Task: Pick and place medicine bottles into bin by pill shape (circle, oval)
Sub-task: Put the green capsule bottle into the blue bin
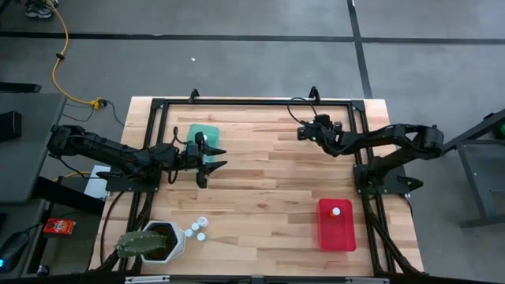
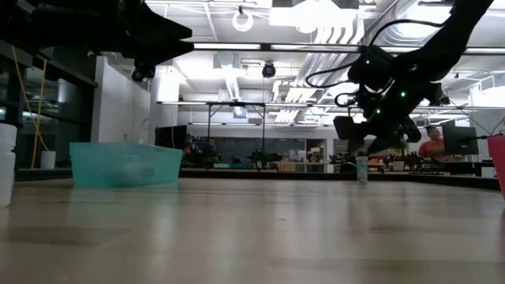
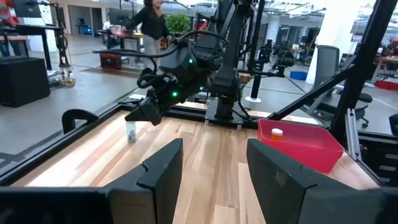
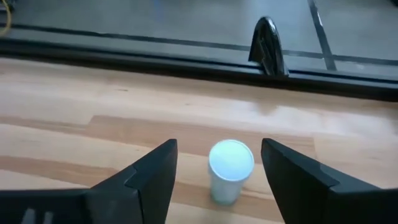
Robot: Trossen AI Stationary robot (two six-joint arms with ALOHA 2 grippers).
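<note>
Right wrist view: the right gripper (image 4: 214, 165) stands spread wide — a white-capped medicine bottle (image 4: 230, 171) sits upright between its fingers, untouched, at lower centre of frame. The left gripper (image 1: 215, 155), fingers parted and empty, waits well apart beside the teal bin (image 1: 203, 135).

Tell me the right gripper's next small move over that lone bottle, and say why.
Probably lower a little, then close. The right gripper is open with the bottle standing upright between its fingers, cap showing, not yet gripped. The low view shows the gripper above the bottle, near the table's far edge. The left gripper waits by the teal bin.
</note>
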